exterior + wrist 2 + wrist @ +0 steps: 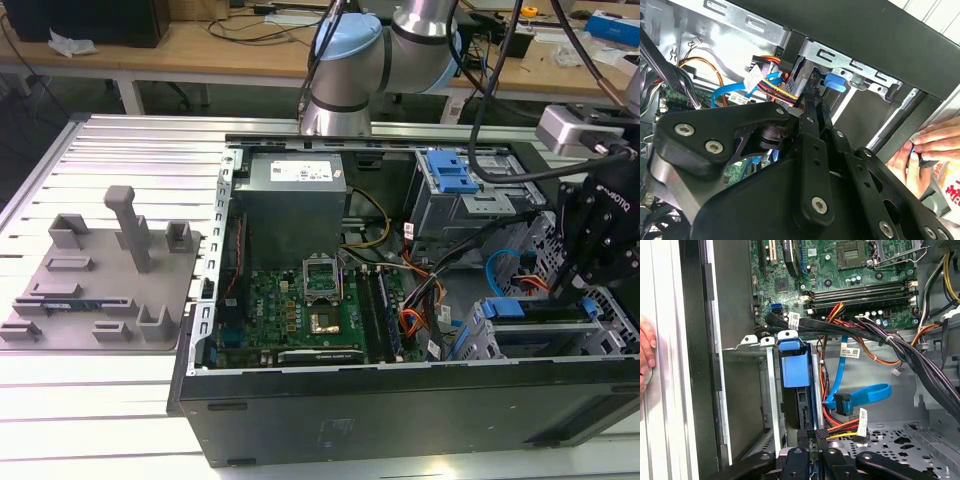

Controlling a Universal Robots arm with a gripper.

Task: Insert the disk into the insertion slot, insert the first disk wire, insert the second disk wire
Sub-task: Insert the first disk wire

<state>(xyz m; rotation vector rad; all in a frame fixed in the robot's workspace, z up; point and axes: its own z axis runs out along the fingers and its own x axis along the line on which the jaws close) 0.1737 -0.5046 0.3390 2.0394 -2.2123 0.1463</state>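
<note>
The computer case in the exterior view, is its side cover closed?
No, the computer case lies open, with the green motherboard inside it in plain sight.

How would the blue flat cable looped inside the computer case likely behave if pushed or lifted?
Probably floppy: the blue cable curls in a loose loop, so it should bend rather than slide as one piece. Likely light, being a thin flat ribbon. Its black connector looks rigid, so that's the firmer place to grip.

The blue-framed disk (796, 371) sits edge-up inside the grey metal insertion slot (771, 390), a blue wire (867, 394) looped just beside.
</note>
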